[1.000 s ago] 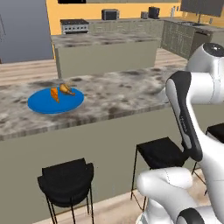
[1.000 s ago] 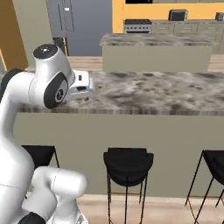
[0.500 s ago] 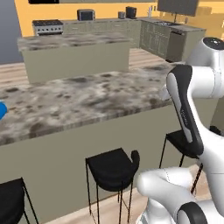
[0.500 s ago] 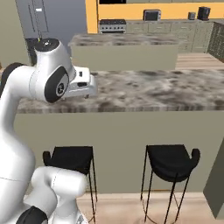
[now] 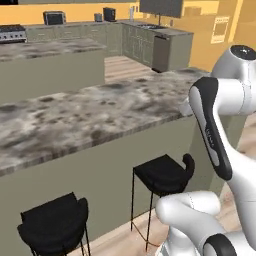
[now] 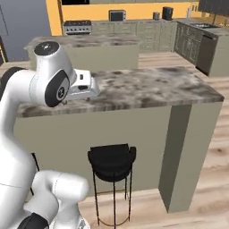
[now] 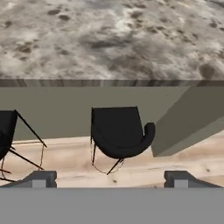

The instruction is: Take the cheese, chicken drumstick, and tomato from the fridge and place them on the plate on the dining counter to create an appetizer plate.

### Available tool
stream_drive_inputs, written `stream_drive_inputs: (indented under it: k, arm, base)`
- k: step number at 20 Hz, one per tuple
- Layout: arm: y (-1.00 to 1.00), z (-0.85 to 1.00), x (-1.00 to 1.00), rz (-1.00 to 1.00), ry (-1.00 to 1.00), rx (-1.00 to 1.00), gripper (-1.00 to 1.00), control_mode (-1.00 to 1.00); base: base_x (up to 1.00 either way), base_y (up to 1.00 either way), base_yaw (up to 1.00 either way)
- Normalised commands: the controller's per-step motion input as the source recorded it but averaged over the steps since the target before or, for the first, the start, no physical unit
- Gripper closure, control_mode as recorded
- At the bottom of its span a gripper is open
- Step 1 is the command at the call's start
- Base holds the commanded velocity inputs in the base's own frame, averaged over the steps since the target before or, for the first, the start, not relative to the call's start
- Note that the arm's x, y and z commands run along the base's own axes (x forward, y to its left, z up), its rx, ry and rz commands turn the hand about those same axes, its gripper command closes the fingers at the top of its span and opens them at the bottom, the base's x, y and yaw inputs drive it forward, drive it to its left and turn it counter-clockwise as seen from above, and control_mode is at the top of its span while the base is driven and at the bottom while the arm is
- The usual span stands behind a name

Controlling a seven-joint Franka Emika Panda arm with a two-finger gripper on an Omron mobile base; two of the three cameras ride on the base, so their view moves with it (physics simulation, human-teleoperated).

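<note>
Your hand view looks down past the dining counter (image 7: pixel 109 39) edge onto a black stool (image 7: pixel 120 131) on the wood floor, with the gripper (image 7: pixel 109 180) fingertips spread wide and empty. Your base views add the counter's long axis, ending at its right end panel (image 6: pixel 188 147).

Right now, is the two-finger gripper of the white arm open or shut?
Open. In the hand view the gripper has its two dark finger tips far apart, with nothing between them; the black stool shows beyond.
</note>
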Motion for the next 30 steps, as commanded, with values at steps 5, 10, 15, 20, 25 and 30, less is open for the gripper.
stream_drive_inputs:
  k: [5, 10, 15, 20, 25, 30]
  arm:
    - [0.00, 0.00, 0.00, 0.00, 0.00, 0.00, -1.00, 1.00]
    - [0.00, 0.00, 0.00, 0.00, 0.00, 0.00, -1.00, 1.00]
    - [0.00, 0.00, 0.00, 0.00, 0.00, 0.00, -1.00, 1.00]
    - [0.00, 0.00, 0.00, 0.00, 0.00, 0.00, -1.00, 1.00]
    - [0.00, 0.00, 0.00, 0.00, 0.00, 0.00, -1.00, 1.00]
    - [0.00, 0.00, 0.00, 0.00, 0.00, 0.00, -1.00, 1.00]
  base:
    - [0.17, -1.00, -0.29]
    - [0.39, -1.00, -0.24]
    - [0.36, -1.00, -0.20]
    - [0.41, -1.00, -0.19]
    - [0.83, -1.00, -0.10]
    - [0.89, -0.91, 0.19]
